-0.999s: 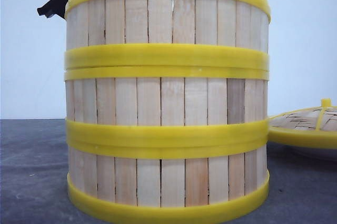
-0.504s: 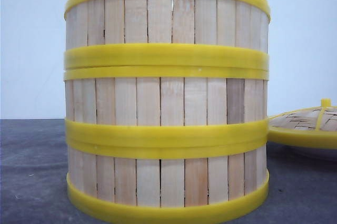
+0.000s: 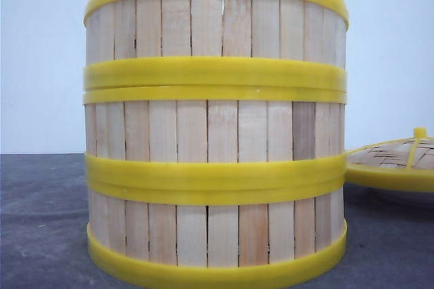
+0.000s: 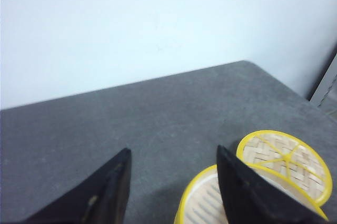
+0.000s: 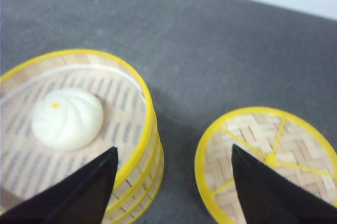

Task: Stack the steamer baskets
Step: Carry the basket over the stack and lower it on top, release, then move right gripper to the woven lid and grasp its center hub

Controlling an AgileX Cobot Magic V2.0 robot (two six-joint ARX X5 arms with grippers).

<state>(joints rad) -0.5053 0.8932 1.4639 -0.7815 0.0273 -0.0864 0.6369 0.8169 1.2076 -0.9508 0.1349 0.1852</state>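
The three steamer baskets [image 3: 215, 126] stand stacked near the front camera, a bun [image 5: 67, 118] in the top one, the lid [image 3: 393, 163] to their right. Both the left gripper [image 4: 172, 192] and right gripper [image 5: 174, 192] hang spread and empty. The baskets look light and stiff; their smooth rims seem the best hold.

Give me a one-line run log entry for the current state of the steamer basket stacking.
stack: three slatted wooden yellow-rimmed steamer baskets stacked | top basket: white bun inside | woven bamboo lid beside stack, off | left gripper open, empty | right gripper open, empty
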